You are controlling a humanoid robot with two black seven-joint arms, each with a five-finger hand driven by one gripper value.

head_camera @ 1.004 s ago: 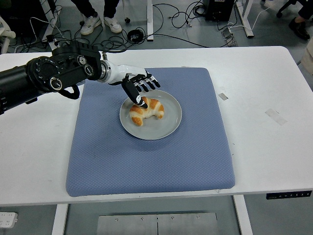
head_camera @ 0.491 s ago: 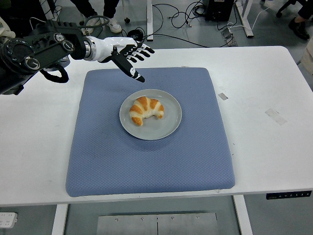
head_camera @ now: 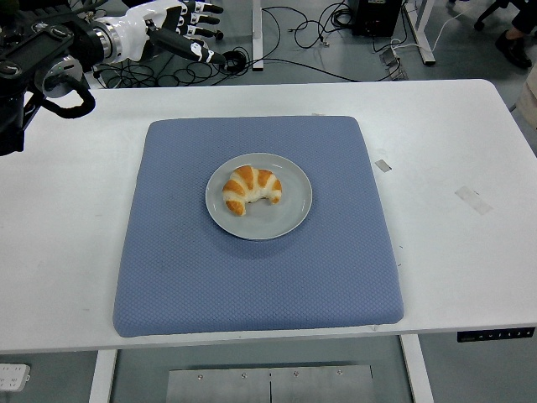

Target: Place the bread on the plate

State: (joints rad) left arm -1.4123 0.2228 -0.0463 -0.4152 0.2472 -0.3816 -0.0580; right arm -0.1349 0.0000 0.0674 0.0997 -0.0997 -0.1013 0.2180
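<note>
Grey plate sits near the middle of the blue mat, slightly toward the far side. One croissant lies in it, on the left and far part of the dish, curved with its two tips pointing toward the near edge (golden crust, paler bands across it). The right and near parts of the plate are bare. Nothing else is in the dish.

Mat lies flat on the white table. Two small pieces of tape are stuck to the tabletop right of the mat.

Left hand is at the top left corner of the view, above the table's far edge and well apart from the plate. Fingers are spread and extended, thumb pointing out to the right; it has hold of nothing. Black forearm trails off the left edge.

Change from the earlier frames: one second ago the hand was over the plate with fingertips at the croissant; half a second ago it had lifted clear to the mat's far left corner; it has now pulled back farther, past the table edge. Croissant and plate have not shifted.

Cables run across the floor beyond the table.
</note>
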